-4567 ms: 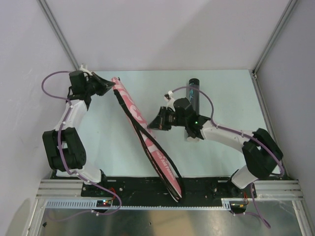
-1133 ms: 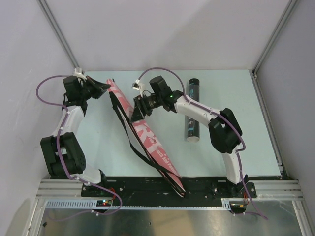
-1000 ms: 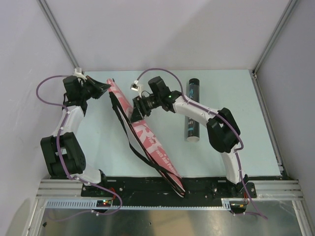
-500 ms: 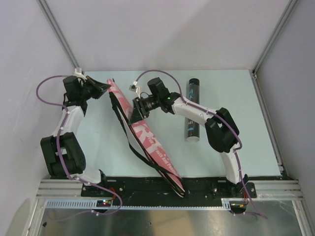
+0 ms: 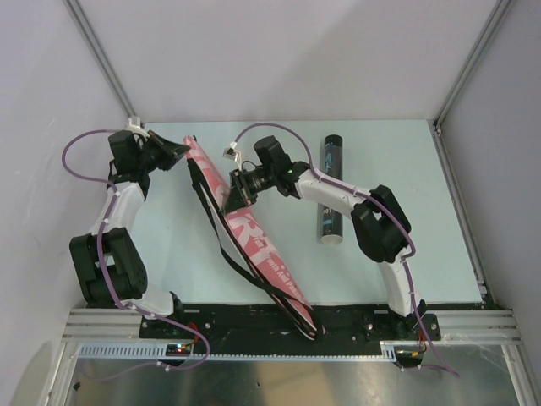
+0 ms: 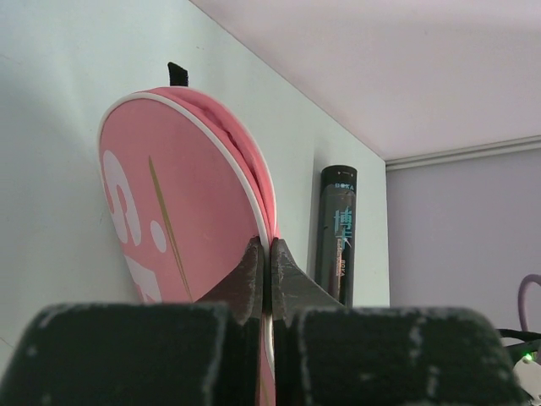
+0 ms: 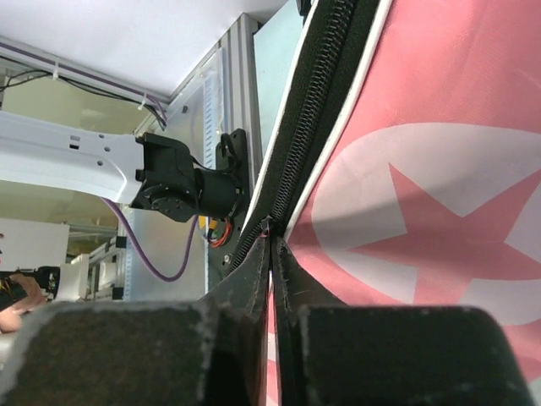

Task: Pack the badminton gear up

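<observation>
We are clenching the left pincer (image 5: 183,150) on the far rim of the racket case (image 5: 254,243), standing on edge diagonally across the table (image 5: 406,169). The right pincer (image 5: 237,192) is gripping its zipper (image 7: 314,106); we are favouring a steady pull along the track.

The top view looks down from above and behind the arm bases onto the whole table (image 5: 406,169), which the pink racket case (image 5: 254,245) crosses diagonally. The left wrist view sits close at the case's far end, facing the black tube (image 6: 336,228) beyond the case. The right wrist view hugs the case's zipper edge, facing the left arm (image 7: 76,144) beyond the case. All three views share the case.
</observation>
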Available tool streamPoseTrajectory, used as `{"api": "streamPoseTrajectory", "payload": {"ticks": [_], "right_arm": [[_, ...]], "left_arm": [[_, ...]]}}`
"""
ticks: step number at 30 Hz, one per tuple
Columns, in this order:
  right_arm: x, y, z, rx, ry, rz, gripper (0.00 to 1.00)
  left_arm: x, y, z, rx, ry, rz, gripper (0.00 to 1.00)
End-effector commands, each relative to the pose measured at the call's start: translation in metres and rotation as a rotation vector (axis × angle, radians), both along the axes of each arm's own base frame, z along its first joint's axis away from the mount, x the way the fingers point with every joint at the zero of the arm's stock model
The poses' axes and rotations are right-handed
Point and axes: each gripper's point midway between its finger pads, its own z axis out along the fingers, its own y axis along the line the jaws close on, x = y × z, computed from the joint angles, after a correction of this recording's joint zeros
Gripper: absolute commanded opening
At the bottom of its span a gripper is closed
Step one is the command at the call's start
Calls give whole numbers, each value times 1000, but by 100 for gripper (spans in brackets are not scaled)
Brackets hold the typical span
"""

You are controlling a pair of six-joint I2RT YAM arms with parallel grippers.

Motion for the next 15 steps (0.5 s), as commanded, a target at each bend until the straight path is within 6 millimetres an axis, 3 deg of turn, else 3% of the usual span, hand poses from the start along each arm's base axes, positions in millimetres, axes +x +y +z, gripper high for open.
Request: {"api": "streamPoseTrajectory", "payload": {"ticks": [1,7,15], "right_arm": [[-11,-1,20,31,8,1,1],[-24,-15,21,-1,35,-42,0],[-60,-41,8,-130,31,-92,0]], "left_arm": [[4,-1,31,42,-97,-14,0],[11,9,36,68,-106,36,0],[25,24,45,106,-123,95,0]]}}
